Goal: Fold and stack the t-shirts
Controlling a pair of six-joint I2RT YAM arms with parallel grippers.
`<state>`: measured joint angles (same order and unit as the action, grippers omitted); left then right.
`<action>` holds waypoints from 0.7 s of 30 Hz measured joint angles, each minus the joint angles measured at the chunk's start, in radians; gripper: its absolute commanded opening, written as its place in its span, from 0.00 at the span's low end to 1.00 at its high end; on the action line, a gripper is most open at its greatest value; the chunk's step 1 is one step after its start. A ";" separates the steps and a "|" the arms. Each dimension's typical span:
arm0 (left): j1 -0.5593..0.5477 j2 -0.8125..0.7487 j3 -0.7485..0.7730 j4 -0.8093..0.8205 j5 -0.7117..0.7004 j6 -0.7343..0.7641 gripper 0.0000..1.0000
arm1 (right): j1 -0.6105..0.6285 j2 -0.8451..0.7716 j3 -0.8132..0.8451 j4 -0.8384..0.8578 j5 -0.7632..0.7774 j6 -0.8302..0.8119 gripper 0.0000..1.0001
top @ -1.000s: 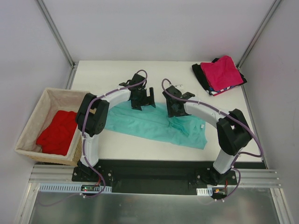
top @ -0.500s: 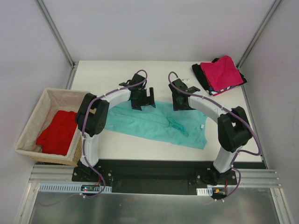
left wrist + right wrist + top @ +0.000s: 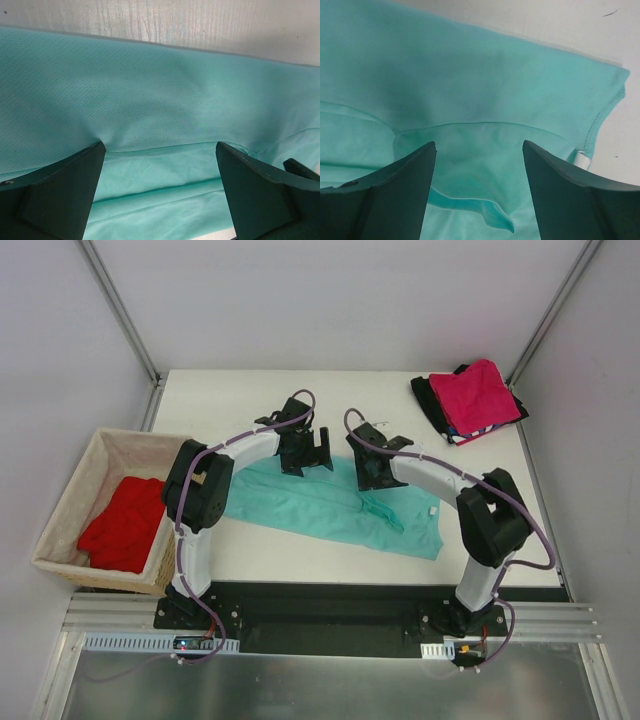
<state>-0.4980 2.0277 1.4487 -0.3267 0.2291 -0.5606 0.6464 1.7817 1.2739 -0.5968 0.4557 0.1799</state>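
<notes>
Right end effector [image 3: 372, 470] has shifted back slightly to the left, level with left end effector [image 3: 305, 452]. Both gape, empty, over the teal-green t-shirt [image 3: 330, 508] spread centrally on the worktop [image 3: 250, 400], probably to pinch its far hem.

**A:** What colour is the soft cloth t-shirt [image 3: 320, 508] on the plain white table [image 3: 230, 400]?

**B:** Teal-green, with a fine dotted weave up close; a small white label [image 3: 581, 161] at its neck.

**A:** And the others?

**B:** A magenta-pink folded cloth t-shirt [image 3: 475, 393]; a black cloth t-shirt [image 3: 430, 400]; a thin striped cloth edge [image 3: 466, 436], its stripe colours too small to tell; a bright red crumpled cloth t-shirt [image 3: 125, 523].

**A:** The basket?

**B:** A tan woven wicker basket [image 3: 140, 437]; pale beige lining.
</notes>
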 measured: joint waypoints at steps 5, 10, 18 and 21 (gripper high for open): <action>0.000 0.000 0.000 0.000 0.000 0.000 0.95 | 0.053 0.004 -0.030 0.002 -0.002 0.024 0.74; 0.000 0.000 0.000 0.000 0.000 0.000 0.95 | 0.092 0.004 -0.068 0.009 -0.002 0.050 0.74; 0.000 0.000 0.000 0.000 0.001 0.000 0.95 | 0.155 -0.004 -0.137 0.011 0.005 0.098 0.74; 0.000 0.000 0.000 0.000 0.001 0.000 0.95 | 0.163 -0.004 -0.143 0.017 0.005 0.109 0.74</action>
<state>-0.4984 2.0277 1.4487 -0.3267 0.2298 -0.5610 0.8089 1.7779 1.1309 -0.5800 0.4610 0.2886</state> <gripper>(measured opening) 0.947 0.740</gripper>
